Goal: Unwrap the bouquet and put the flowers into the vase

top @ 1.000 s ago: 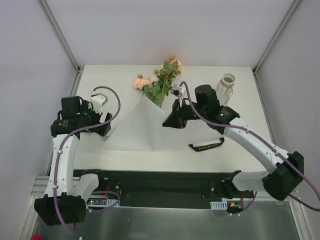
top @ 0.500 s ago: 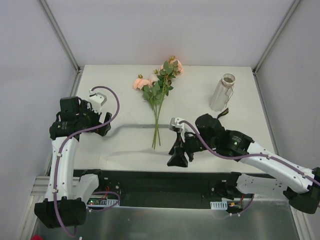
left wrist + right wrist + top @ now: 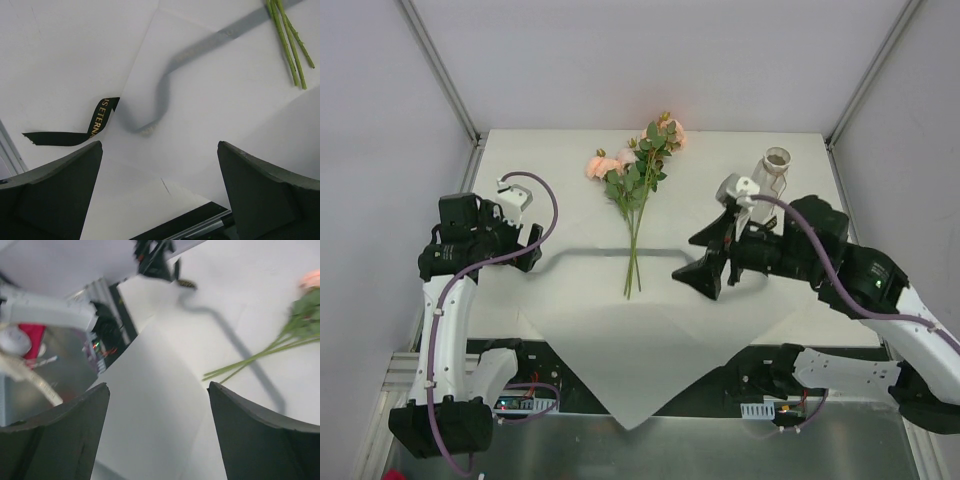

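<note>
A white table [image 3: 520, 150] fills the middle of the overhead view. A large white paper sheet [image 3: 620, 360] lies unfolded and flat on the table's near half, with one corner hanging over the near edge between the two arm bases.

The right arm [image 3: 840, 275] reaches in from the right. Its jaws are wide apart and hold nothing, hovering above the sheet's right side. The left arm [image 3: 445, 300] is at the left edge, its jaws also spread wide and empty above the sheet's left edge.

The flowers [image 3: 635, 185] lie loose on the table at far centre, with the peach blooms toward the far edge and the stems lying on the sheet.

The vase [image 3: 770, 172] stands upright at far right, well apart from the flowers and partly hidden by the right arm.

A dark ribbon [image 3: 95, 120] with gold lettering lies beside the sheet's left edge.
</note>
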